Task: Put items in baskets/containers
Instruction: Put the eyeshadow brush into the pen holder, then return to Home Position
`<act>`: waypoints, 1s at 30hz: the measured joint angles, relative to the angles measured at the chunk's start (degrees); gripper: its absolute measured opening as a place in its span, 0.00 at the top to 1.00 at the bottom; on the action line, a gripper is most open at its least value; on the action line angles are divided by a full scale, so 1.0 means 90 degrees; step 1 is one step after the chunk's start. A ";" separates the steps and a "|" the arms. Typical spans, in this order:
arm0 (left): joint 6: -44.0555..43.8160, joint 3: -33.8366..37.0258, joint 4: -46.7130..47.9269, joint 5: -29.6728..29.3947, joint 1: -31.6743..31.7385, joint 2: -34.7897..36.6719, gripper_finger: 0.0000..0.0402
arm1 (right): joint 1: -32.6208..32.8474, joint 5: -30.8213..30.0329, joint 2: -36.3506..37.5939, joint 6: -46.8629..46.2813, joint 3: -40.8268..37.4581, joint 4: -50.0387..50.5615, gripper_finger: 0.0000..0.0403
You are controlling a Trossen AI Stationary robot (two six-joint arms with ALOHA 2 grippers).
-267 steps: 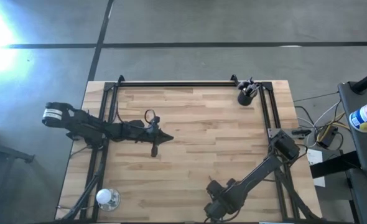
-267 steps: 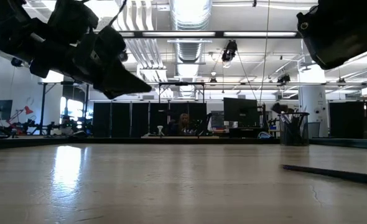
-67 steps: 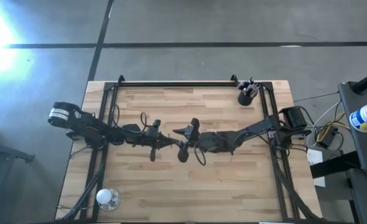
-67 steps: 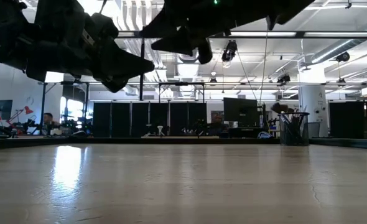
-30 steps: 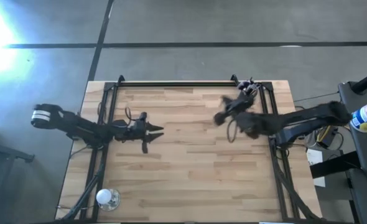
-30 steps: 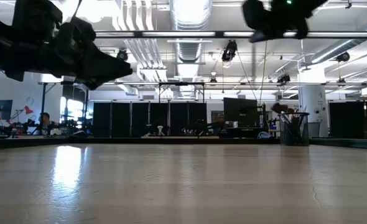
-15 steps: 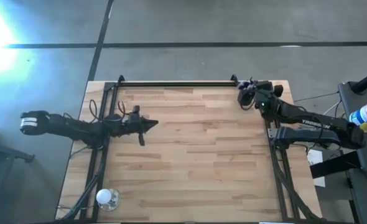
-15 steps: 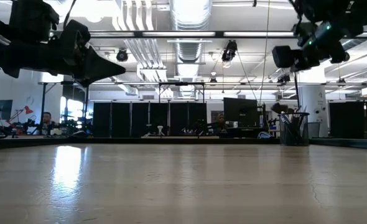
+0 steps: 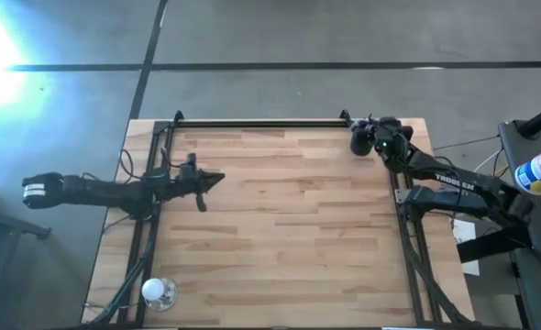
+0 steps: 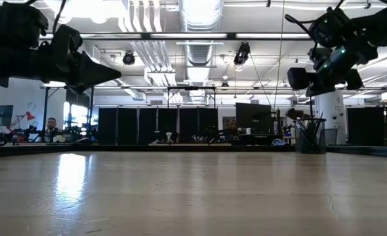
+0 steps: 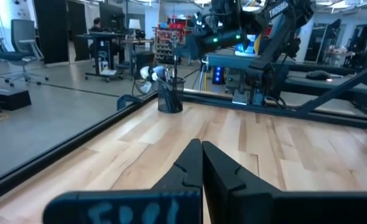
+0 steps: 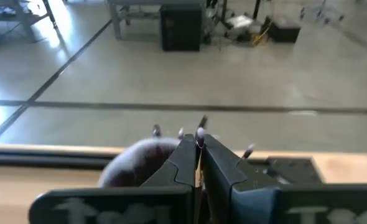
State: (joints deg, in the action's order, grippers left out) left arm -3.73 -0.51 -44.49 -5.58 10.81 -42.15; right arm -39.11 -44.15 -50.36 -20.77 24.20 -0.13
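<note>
My right gripper (image 9: pixel 377 142) is at the far right corner of the surface (image 9: pixel 280 229), up in the air directly over the dark cup (image 9: pixel 359 144). Jaws are pinched together on a thin brush handle (image 12: pixel 199 140); in the right wrist view the shaft runs up between the fingertips and pokes out just above them. Below the jaws, several other brush tips (image 12: pixel 157 130) and the fan head (image 12: pixel 143 162) stand up out of the cup. In the low view the gripper (image 10: pixel 298 77) hangs above the cup (image 10: pixel 309 139), not touching it.

The cup sits just inside the black frame rail (image 9: pixel 261 123), with brushes (image 11: pixel 153 72) bunched upright in it.

My left gripper (image 9: pixel 217 178) is over the left side of the surface, well apart from the cup. Jaws are fully together, nothing between them; fingertips (image 11: pixel 195 163) meet in the left wrist view. It is off the surface too, raised in the low view (image 10: pixel 115 71).

A clear glass object (image 9: pixel 158 291) sits at the near left corner.
</note>
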 joint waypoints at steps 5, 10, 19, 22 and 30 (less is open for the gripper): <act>0.0007 0.0002 0.0314 -0.0010 0.0007 0.0377 1.00 | 0.0004 0.0308 -0.0206 -0.0364 -0.0077 0.0043 0.97; 0.0007 0.0002 0.0510 -0.0039 0.0012 0.0686 1.00 | 0.0003 0.0308 -0.0348 -0.0630 -0.0085 0.0193 0.89; 0.0014 0.0007 0.1288 -0.0111 0.0024 0.1249 1.00 | 0.0010 0.0288 -0.0206 -0.0664 0.0130 0.0612 0.71; 0.0040 0.0007 0.1579 -0.0184 0.0027 0.1535 1.00 | 0.0010 0.0280 -0.0130 -0.0487 0.0284 0.0735 0.67; 0.0130 0.0010 0.2562 -0.0398 0.0039 0.2474 1.00 | 0.0573 0.0910 0.0045 0.0369 0.0339 0.0836 0.82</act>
State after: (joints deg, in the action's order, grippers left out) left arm -2.55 -0.43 -21.43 -9.17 11.16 -19.89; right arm -33.95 -35.97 -49.95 -17.45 27.25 7.39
